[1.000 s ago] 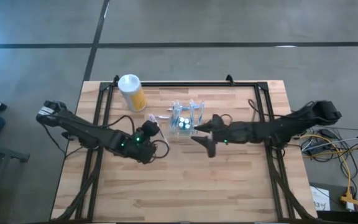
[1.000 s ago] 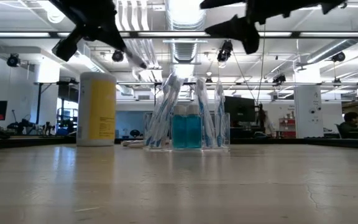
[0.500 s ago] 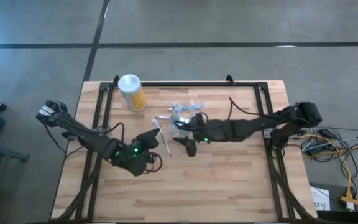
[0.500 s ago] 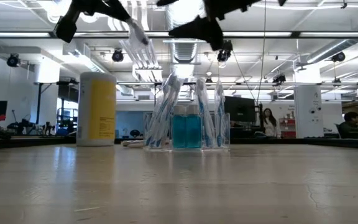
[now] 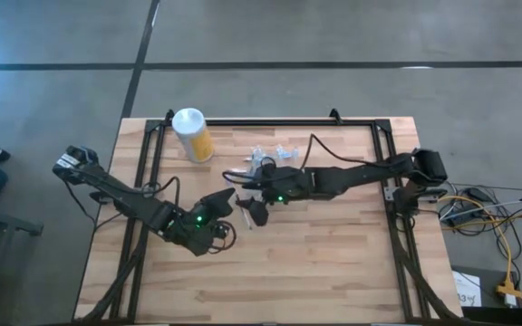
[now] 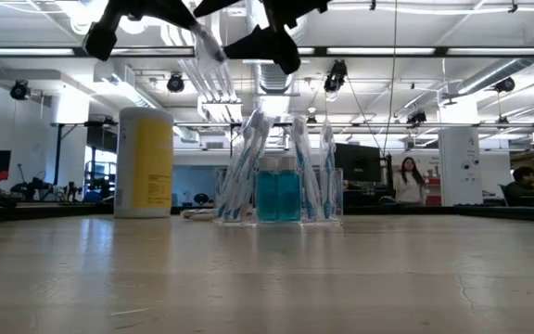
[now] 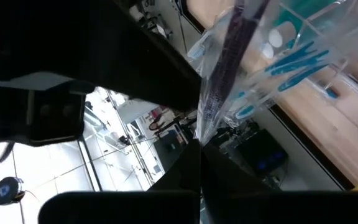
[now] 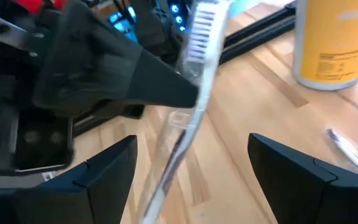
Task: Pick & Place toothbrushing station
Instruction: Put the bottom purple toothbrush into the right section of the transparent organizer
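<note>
Hovering in the middle of the high view, the left pincer is clamped shut on a wrapped toothbrush, whose long axis runs from its tips toward the right pincer. That one stands wide open just beside it, fingers either side of the wrapper, holding nothing. Farther back on the bench, above centre, sits the toothbrushing station, nearer the right arm.

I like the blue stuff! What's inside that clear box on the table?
The toothbrushing station holds wrapped toothbrushes standing upright on both sides of two small bottles of blue liquid in its middle. From above, the right arm covers part of the box, so its floor stays hidden.
</note>
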